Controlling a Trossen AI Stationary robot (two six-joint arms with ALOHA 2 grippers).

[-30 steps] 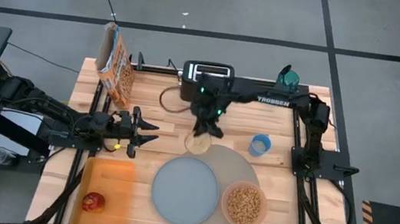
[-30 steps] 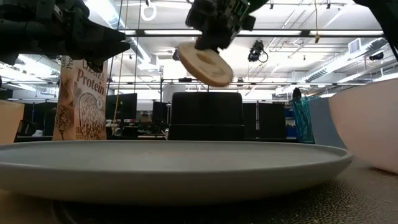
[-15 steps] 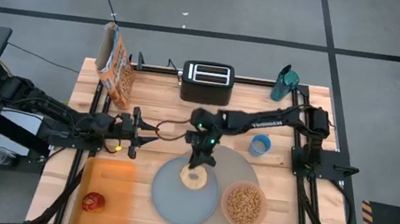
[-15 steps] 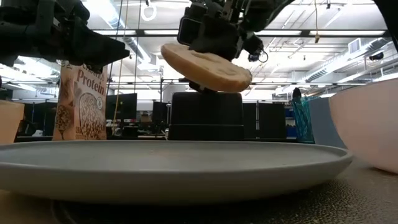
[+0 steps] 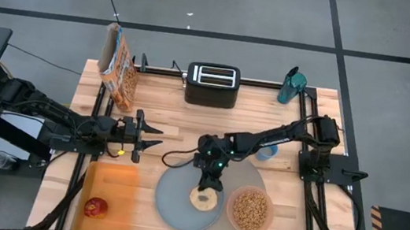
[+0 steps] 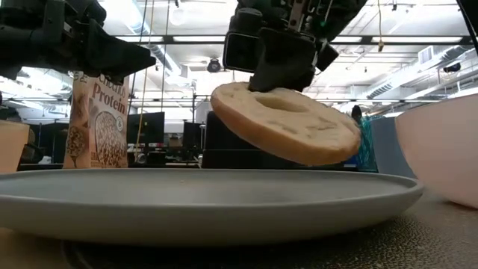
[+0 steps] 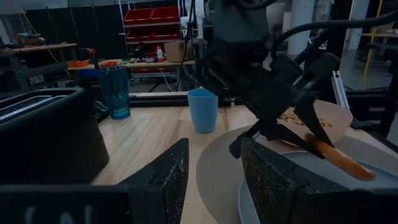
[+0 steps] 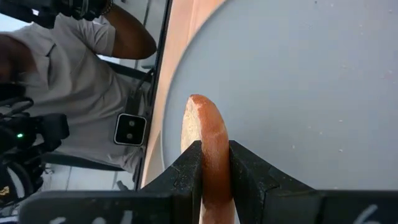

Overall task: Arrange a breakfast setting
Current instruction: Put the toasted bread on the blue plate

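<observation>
My right gripper (image 5: 210, 181) is shut on a tan bagel (image 5: 203, 199) just above the grey-blue plate (image 5: 174, 198). The plate lies on the large round grey mat (image 5: 243, 166). A pink bowl (image 5: 253, 189) of brown cereal (image 5: 250, 209) rests on the mat's right part. The red fruit (image 5: 95, 207) lies in the orange tray (image 5: 112, 186). The teal tumbler (image 5: 294, 83) stands at the far right. My left gripper (image 5: 156, 136) is open and empty at mid-left. The spoon is out of view. My right gripper pinches the bagel's rim (image 8: 211, 155) between its two fingers, on the side toward the table's far edge. The fingers come from above, slanting down. The bagel (image 6: 287, 123) is tilted, its free side lower, and hangs clear of the plate (image 6: 209, 194).
A black toaster (image 5: 212, 84) stands at the far middle and a cereal box (image 5: 118, 68) at the far left. A small blue cup (image 5: 267, 149) stands under my right arm. A person (image 8: 74, 81) shows beyond the table's near edge.
My right gripper has carried the bagel from in front of the toaster toward the table's near edge and down, and now holds it over the plate. The bagel has stayed in the hold and hangs lower, close above the plate.
</observation>
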